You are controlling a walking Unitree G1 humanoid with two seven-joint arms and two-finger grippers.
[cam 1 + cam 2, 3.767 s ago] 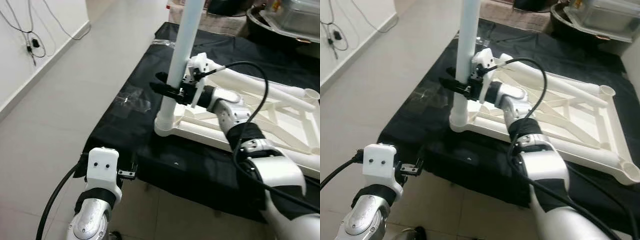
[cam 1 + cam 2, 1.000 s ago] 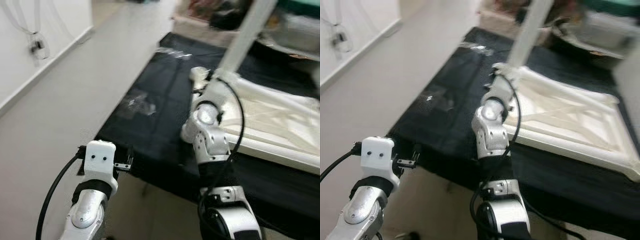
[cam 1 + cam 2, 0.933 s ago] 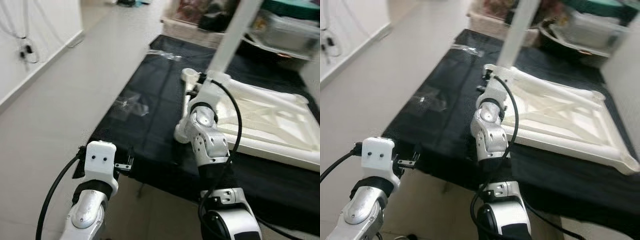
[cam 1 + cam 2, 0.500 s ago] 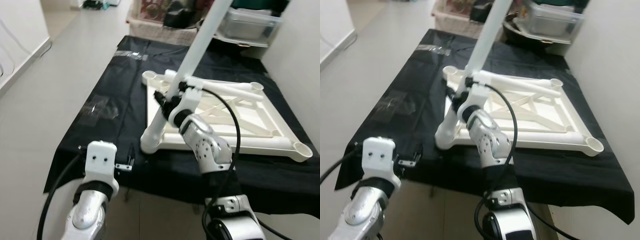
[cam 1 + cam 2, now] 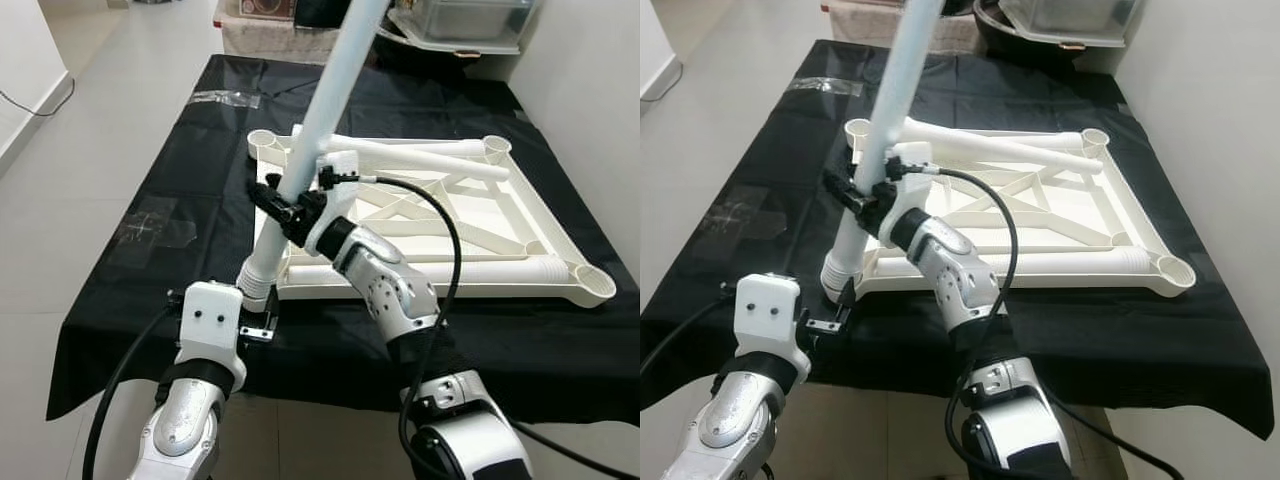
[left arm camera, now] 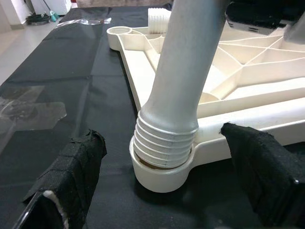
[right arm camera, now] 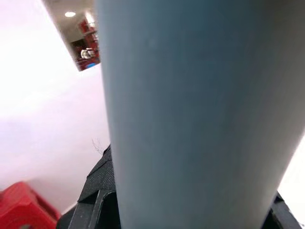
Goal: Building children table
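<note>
Left eye view shows the white leg, a long tube, with its ribbed lower end set in the corner socket of the white frame. That socket is the corner of the frame nearest to the robot, on its left side. The long axis of the leg is not upright: from the socket it leans up and away toward the far right. In the left wrist view the ribbed threads are out above the rim of the socket, so I judge the leg is not yet seated fully.

The frame lies flat, underside up, on the black cloth that covers the tabletop. Another white tube lies across the far part of the frame.

The right pincer is clenched on the leg, part of the way up the tube, with its black fingers on both sides of it. The right arm reaches forward over the near rail of the frame.

The left pincer is released, its two fingers spread wide. It is low at the near edge of the tabletop, just in front of the socket, and the base of the leg is between the fingers but not touching them.

The right pincer is the one that has the leg. I judge that the next move needs the leg brought upright over the socket.
</note>
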